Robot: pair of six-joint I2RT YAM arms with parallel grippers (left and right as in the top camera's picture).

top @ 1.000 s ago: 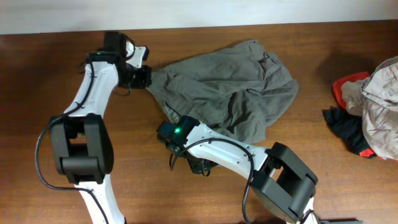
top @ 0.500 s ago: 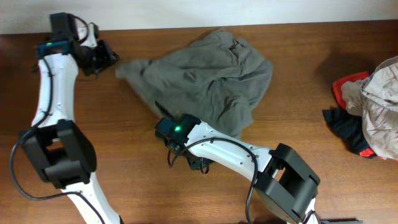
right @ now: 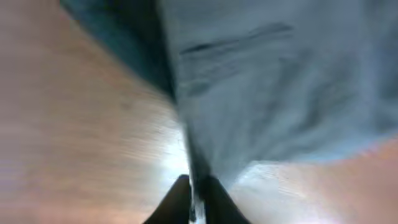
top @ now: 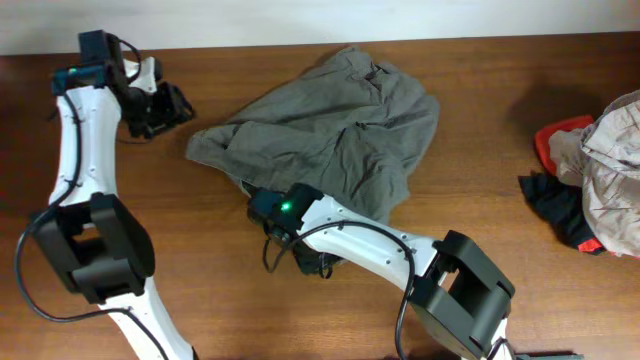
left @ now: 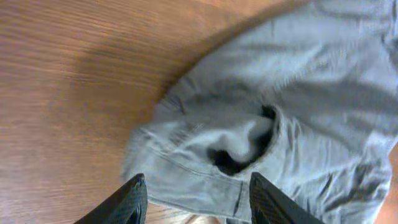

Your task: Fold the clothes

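overhead shows the shorts [top: 330,130] crumpled mid-table [top: 500,200], no fold made yet, left gripper [top: 178,104] spread empty beside them, right gripper [right: 196,202] pinching their near hem.

Grey-olive shorts [top: 330,140] down in a crumpled heap, just toward 12 o'clock of centre in the overhead view. Deep wrinkles all over. The seamed band end bunches at 12 o'clock, one corner stretches flat toward 9 o'clock, and the lower edge trails toward 6 o'clock.
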